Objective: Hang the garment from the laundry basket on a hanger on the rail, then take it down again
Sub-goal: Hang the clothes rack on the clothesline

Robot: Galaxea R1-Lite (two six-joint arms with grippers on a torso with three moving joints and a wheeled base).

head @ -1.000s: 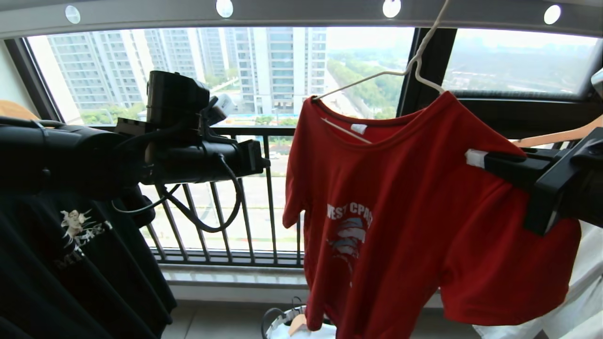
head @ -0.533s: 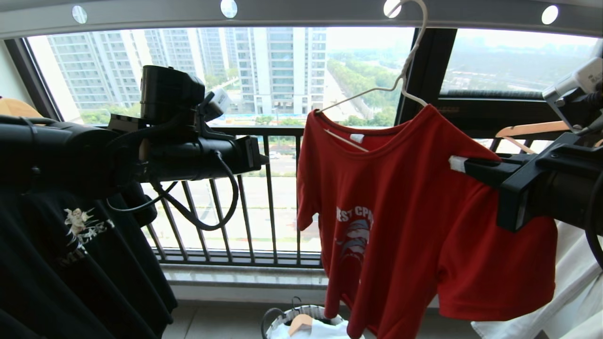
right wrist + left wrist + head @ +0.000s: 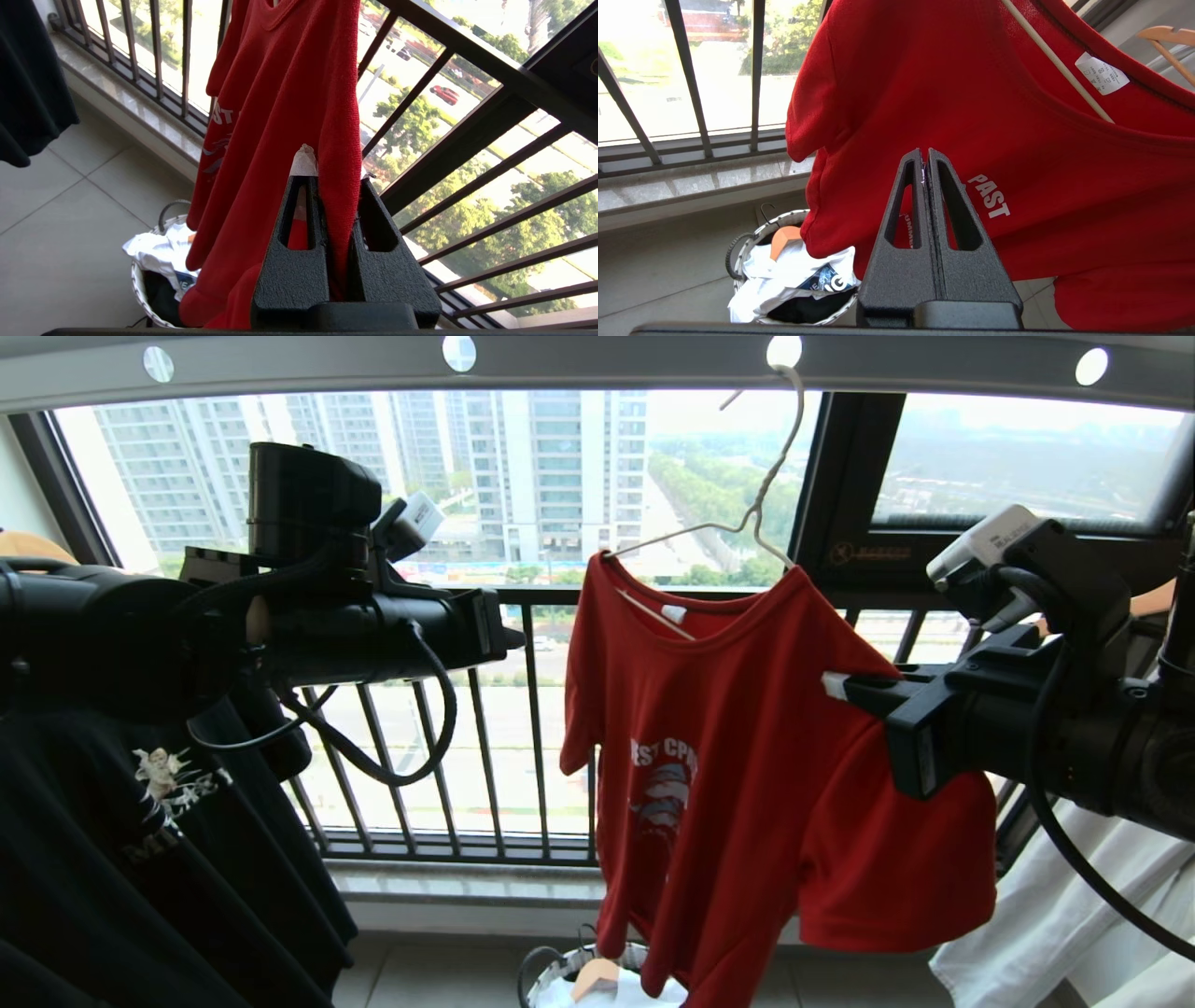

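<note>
The red garment hangs on the thin white hanger in front of the window. The top of the hanger's hook sits at the lower edge of the grey rail, under one of its holes; I cannot tell whether it bears on the rail. My right gripper is shut on the garment's shoulder, with red cloth pinched between its fingers. My left gripper is shut on nothing and is held level to the left of the garment, apart from it. The laundry basket stands on the floor below, holding white clothes.
A black printed T-shirt hangs at the left behind my left arm. A pale garment hangs at the right. The dark barred window railing and a stone sill run close behind. A wooden hanger hangs beyond the garment.
The right gripper has carried the garment and hanger leftward and lower; the hook, earlier up at the rail's hole, now shows under it. The left arm has risen slightly.
</note>
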